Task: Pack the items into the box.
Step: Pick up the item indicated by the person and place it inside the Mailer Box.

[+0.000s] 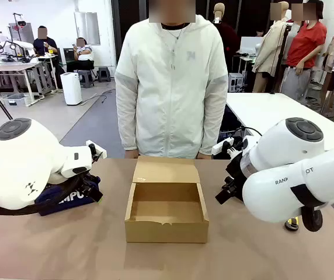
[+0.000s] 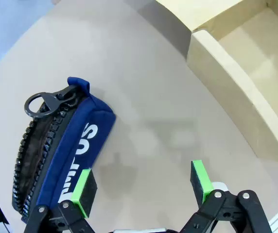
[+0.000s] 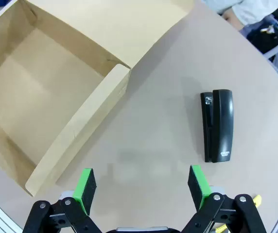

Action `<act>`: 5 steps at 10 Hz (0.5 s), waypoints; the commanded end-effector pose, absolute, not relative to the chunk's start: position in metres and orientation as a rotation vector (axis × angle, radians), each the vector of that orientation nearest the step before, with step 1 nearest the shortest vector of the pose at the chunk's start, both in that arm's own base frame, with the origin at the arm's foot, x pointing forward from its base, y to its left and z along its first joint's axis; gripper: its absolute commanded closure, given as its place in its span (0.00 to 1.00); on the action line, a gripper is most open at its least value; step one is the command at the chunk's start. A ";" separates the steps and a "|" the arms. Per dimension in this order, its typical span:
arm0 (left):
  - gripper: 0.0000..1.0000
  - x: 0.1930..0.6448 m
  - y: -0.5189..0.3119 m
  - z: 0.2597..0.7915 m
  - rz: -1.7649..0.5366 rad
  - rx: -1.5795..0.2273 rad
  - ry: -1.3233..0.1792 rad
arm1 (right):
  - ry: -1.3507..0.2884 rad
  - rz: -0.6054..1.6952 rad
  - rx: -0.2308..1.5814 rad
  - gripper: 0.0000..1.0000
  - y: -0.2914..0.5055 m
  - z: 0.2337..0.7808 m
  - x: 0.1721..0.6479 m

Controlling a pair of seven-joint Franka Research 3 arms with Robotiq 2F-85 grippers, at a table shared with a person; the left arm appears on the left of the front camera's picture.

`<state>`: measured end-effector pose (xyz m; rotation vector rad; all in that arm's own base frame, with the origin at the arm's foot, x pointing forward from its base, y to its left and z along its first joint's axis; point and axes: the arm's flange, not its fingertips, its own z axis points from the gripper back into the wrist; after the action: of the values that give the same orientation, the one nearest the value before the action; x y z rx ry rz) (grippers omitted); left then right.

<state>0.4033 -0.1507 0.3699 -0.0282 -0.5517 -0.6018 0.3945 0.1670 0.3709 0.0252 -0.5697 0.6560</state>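
Observation:
The brown cardboard box [image 1: 167, 204] sits open mid-table with its lid flap folded back toward the person, and nothing lies inside it. The navy pouch [image 2: 56, 150], zip side up, lies left of the box [image 2: 236, 73]; it is partly under my left arm in the front view [image 1: 68, 198]. My left gripper [image 2: 142, 187] hangs open above the table, one pad over the pouch's edge. The black stapler [image 3: 218, 125] lies flat to the right of the box [image 3: 56, 97]. My right gripper [image 3: 142, 187] is open over bare table between them. A yellow-and-black tape measure peeks from under my right arm.
A person in a white jacket [image 1: 170, 87] stands at the far edge, hands resting at the table's rim. Bare tan tabletop [image 1: 68, 245] runs in front of the box and on both sides of it.

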 end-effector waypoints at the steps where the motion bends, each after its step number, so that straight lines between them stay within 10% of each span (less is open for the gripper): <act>1: 0.00 0.403 -0.151 0.370 -0.602 -0.028 -0.552 | -0.570 0.656 0.025 0.00 0.167 0.371 0.394; 5: 0.00 0.403 -0.151 0.370 -0.602 -0.028 -0.552 | -0.570 0.656 0.025 0.00 0.167 0.371 0.394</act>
<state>0.4033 -0.1507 0.3699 -0.0282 -0.5517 -0.6018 0.3945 0.1671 0.3709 0.0247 -0.5697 0.6567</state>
